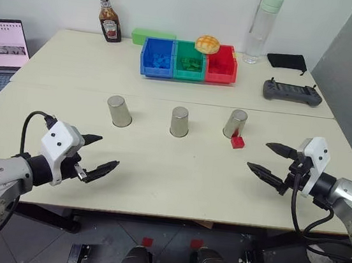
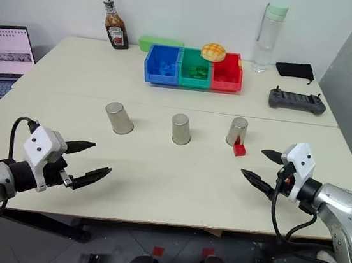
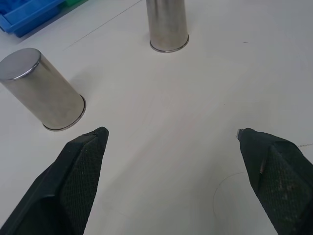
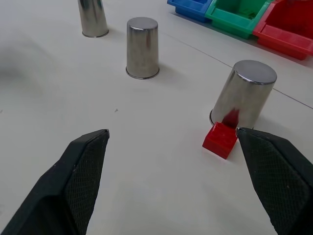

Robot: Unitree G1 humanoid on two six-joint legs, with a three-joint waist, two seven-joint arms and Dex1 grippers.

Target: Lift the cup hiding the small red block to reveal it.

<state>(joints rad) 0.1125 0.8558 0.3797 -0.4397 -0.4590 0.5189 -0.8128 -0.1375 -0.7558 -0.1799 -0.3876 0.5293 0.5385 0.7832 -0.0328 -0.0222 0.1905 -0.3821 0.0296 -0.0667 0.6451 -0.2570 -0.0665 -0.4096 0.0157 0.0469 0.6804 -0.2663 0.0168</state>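
Note:
Three silvery metal cups stand upside down in a row across the table: left (image 1: 119,111), middle (image 1: 180,122) and right (image 1: 235,123). The small red block (image 1: 237,141) lies uncovered on the table, touching the near side of the right cup (image 4: 244,93). My right gripper (image 1: 258,156) hovers open and empty a short way in front of the block (image 4: 221,139) and to its right. My left gripper (image 1: 108,151) hangs open and empty near the front edge, in front of the left cup (image 3: 44,90).
Blue (image 1: 157,57), green (image 1: 190,61) and red (image 1: 222,64) bins stand at the back, with a bun (image 1: 207,43) on them. A ketchup bottle (image 1: 109,17), a water bottle (image 1: 264,28), a controller (image 1: 291,92) and a laptop (image 1: 2,46) lie around the far edges.

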